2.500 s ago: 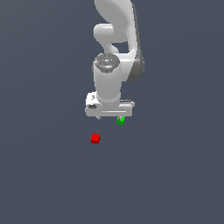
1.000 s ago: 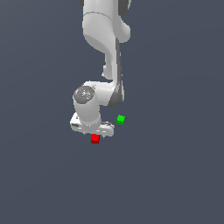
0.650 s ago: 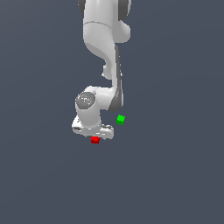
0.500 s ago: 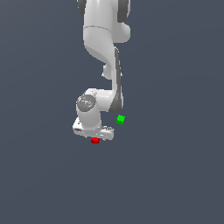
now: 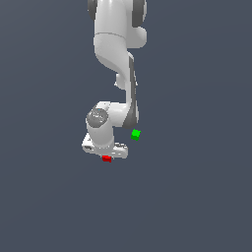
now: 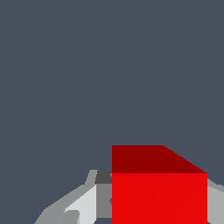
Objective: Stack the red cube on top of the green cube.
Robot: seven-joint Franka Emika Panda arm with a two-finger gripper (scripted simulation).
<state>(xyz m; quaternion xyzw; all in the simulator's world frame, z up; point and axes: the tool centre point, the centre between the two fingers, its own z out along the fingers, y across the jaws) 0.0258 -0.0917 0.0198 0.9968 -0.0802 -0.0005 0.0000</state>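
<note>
Right at the pincer (image 5: 107, 155): the red cube (image 5: 106, 158) sits low between the fingers, its lower half poking out beneath the white pincer body in the exterior view. In the wrist view the red cube (image 6: 159, 188) fills the near field, with pale grey finger (image 6: 83, 205) surfaces close on either flank. Whether the pads press the faces or only bracket them, I cannot tell; no gap and no contact line is plain enough to read. Cannot tell either whether the cube rests on the desk (image 5: 197, 197) or is off it.

Handling, as a judgement: a small rigid block, flat-faced, sharp-edged, very likely light. Nothing fragile about it. Smooth untextured faces suggest it could slip if pinched off-centre or near an edge. Best hold is across two opposite vertical faces, pads square and centred, leaving the underside free to seat on the other block.

Surfaces: cube is uniform matte red, top face shaded lighter than the front. Pincer and arm are glossy white with grey joints, rounded casings. Desk is a flat featureless slate-blue plane.

Further off: the green cube (image 5: 136, 134) lies beyond the pincer and toward the exterior view's right, near but clearly apart. Same size and shape, plain bright green, top bare.
</note>
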